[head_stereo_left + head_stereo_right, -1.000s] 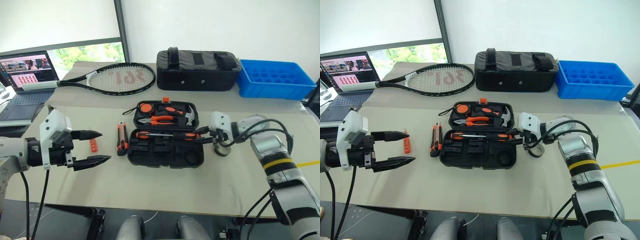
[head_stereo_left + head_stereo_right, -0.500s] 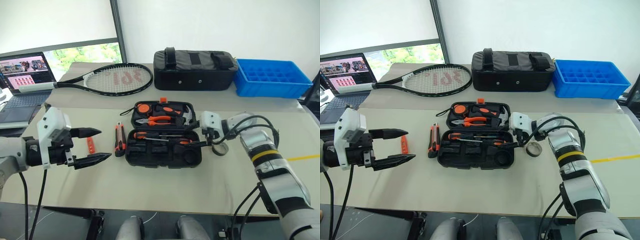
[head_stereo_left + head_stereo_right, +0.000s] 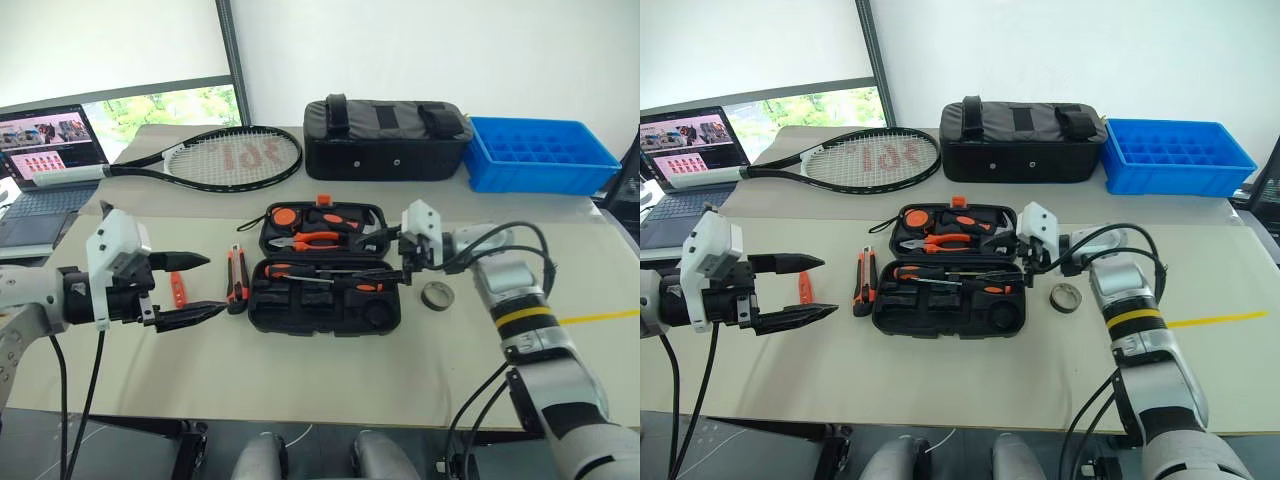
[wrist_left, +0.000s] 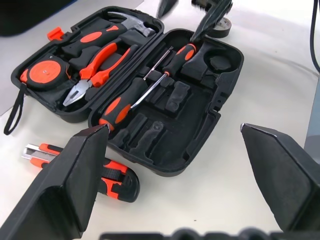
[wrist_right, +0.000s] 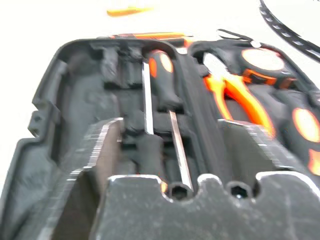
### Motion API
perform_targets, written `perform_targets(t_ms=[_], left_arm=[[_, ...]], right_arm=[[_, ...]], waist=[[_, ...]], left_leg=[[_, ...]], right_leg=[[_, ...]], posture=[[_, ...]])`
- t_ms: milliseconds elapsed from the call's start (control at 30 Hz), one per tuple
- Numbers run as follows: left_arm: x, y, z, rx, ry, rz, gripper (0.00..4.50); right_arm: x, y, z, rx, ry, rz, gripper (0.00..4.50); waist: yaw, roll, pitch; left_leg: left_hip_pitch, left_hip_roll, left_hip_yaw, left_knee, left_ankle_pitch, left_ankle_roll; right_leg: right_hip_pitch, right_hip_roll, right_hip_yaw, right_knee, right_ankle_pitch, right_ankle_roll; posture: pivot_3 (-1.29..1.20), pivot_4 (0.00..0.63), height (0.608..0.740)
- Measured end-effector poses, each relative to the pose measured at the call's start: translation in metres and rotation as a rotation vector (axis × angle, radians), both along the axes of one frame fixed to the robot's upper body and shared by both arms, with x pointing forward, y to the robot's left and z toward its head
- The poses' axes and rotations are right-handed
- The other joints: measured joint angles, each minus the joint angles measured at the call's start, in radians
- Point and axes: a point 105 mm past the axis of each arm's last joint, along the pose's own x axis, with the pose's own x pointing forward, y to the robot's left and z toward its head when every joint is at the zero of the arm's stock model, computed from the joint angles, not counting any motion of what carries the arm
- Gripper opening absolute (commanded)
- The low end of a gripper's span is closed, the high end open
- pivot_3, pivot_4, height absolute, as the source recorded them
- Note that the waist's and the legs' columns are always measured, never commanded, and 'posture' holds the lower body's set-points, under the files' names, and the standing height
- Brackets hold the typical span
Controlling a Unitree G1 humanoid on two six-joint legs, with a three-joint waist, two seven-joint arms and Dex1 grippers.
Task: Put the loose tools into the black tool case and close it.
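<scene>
Black tool case (image 3: 325,295) lies open mid-worktop (image 3: 330,370), both screwdrivers (image 4: 150,85) slotted inside; right gripper (image 3: 385,243) fingers apart, empty, over its right end; left gripper (image 3: 195,287) fingers spread wide, empty.

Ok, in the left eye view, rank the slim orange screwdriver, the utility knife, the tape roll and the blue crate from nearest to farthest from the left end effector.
1. Slim orange screwdriver, just behind the left end effector.
2. Utility knife, left of the tool case.
3. Tape roll, right of the case.
4. Blue crate, far right corner.
</scene>
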Motion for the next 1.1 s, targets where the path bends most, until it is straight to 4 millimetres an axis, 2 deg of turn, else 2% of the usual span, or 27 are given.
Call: perform_targets(t_ms=[167,233,367,533,767,900,967,1100], left_arm=[[0.001,0.002,-0.001,0.001,0.010,0.005,4.50],[0.001,0.002,-0.001,0.000,0.012,0.003,4.50],[0.001,0.003,-0.001,0.002,0.014,0.001,4.50],[0.000,0.005,-0.003,0.010,0.025,0.007,4.50],[-0.004,0.009,-0.022,-0.024,0.066,0.046,4.50],[0.006,0.027,-0.035,-0.060,-0.019,0.235,4.50],[0.011,0.041,-0.044,-0.075,-0.041,0.367,4.50],[0.019,0.071,-0.047,-0.096,-0.100,0.595,4.50]], right_arm=[[-0.003,0.005,-0.011,-0.015,0.022,0.007,0.59],[-0.003,0.007,-0.014,-0.035,0.010,0.005,0.05],[0.001,0.006,-0.032,-0.119,0.005,-0.028,0.05],[0.004,0.009,-0.035,-0.168,-0.030,-0.032,0.05],[0.004,0.009,-0.034,-0.167,-0.045,-0.036,0.05],[0.005,0.003,-0.025,-0.100,-0.052,-0.067,0.05],[0.004,-0.003,-0.011,-0.047,-0.063,-0.078,0.60],[-0.005,-0.010,0.014,0.036,-0.091,-0.053,1.80]], waist=[[0.001,0.000,0.000],[0.000,0.000,0.000],[0.000,0.000,0.000],[-0.001,-0.001,-0.001],[0.000,-0.002,-0.001],[0.001,-0.002,0.000],[0.003,-0.002,0.000],[0.004,-0.002,-0.001]], left_leg=[[0.000,0.000,0.001,0.000,0.000,0.000],[0.000,0.000,0.001,0.000,0.000,0.000],[0.000,0.000,0.001,0.000,0.000,0.000],[0.004,0.000,0.002,0.000,0.000,0.000],[0.005,0.001,0.002,0.000,0.000,0.000],[0.003,0.001,0.001,-0.001,0.000,0.000],[0.001,0.001,-0.001,-0.001,0.000,0.000],[0.001,0.000,-0.003,-0.002,0.000,0.000]], right_leg=[[0.000,0.000,0.000,0.000,0.000,0.000],[-0.001,0.001,0.000,0.000,0.000,0.000],[-0.001,0.001,-0.001,0.000,0.000,0.000],[0.002,0.001,0.000,0.000,0.000,0.000],[0.002,0.000,0.000,0.000,0.000,0.000],[0.000,-0.001,0.000,0.000,0.000,-0.001],[-0.001,-0.002,0.000,0.000,0.000,-0.001],[0.000,-0.003,-0.001,-0.001,0.000,-0.001]], posture=[[0.00,0.150,0.707],[0.00,0.150,0.707],[0.00,0.150,0.707],[0.00,0.150,0.707],[0.00,0.150,0.707],[0.00,0.150,0.707],[0.00,0.150,0.707],[0.00,0.150,0.707]])
